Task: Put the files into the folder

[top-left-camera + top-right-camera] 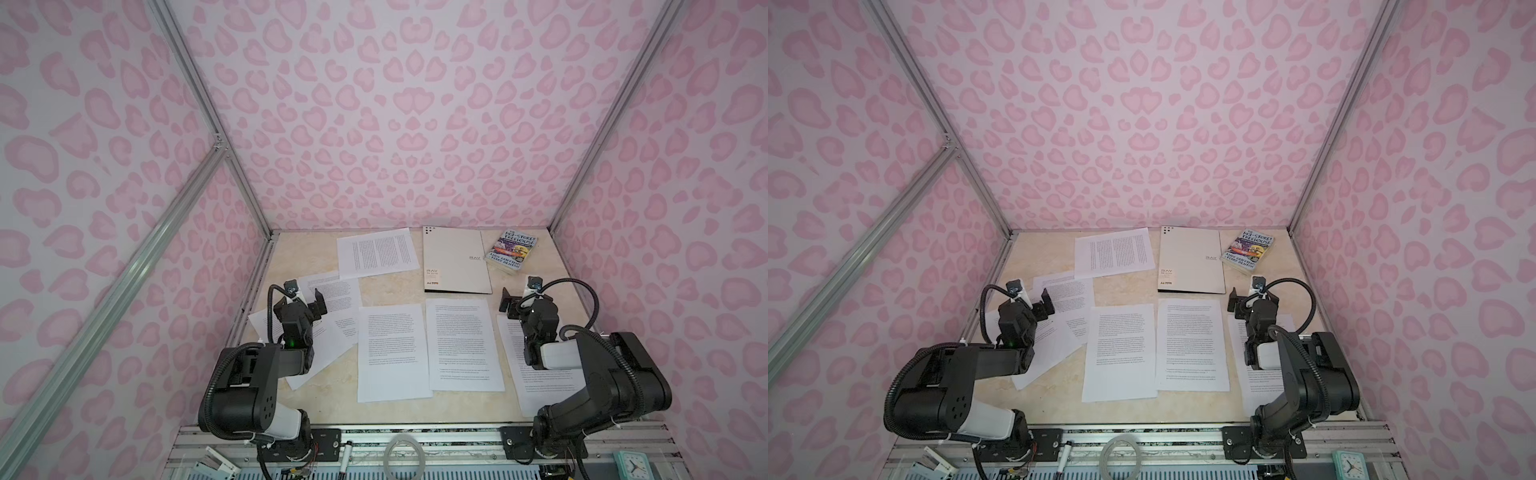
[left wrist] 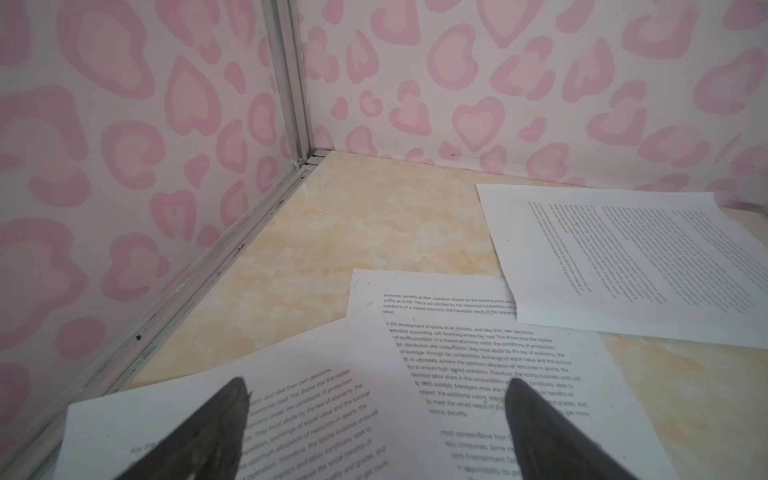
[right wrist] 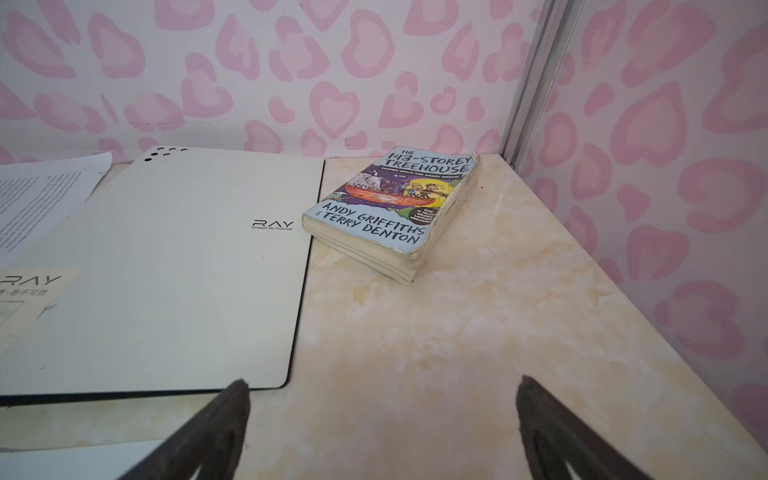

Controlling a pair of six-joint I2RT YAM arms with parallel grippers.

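Marbled bench (image 1: 388, 289): closed folder (image 1: 455, 262), long axis front-to-back, lies at its far edge just beyond the spread-jawed right gripper (image 3: 384, 382); left gripper (image 2: 376, 380) gapes over files (image 1: 392, 353).

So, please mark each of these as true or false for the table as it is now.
1. The folder is shut. True.
2. The book stands upright. False: it lies flat, cover up, to the right of the folder.
3. The left tool and the right tool are open and empty. True.
4. The sheets are in one neat pile. False: they are spread over the table, and some overlap.
5. The left tool hangs over the folder. False: it is over overlapping sheets on the left side; the folder is nearer the right tool.
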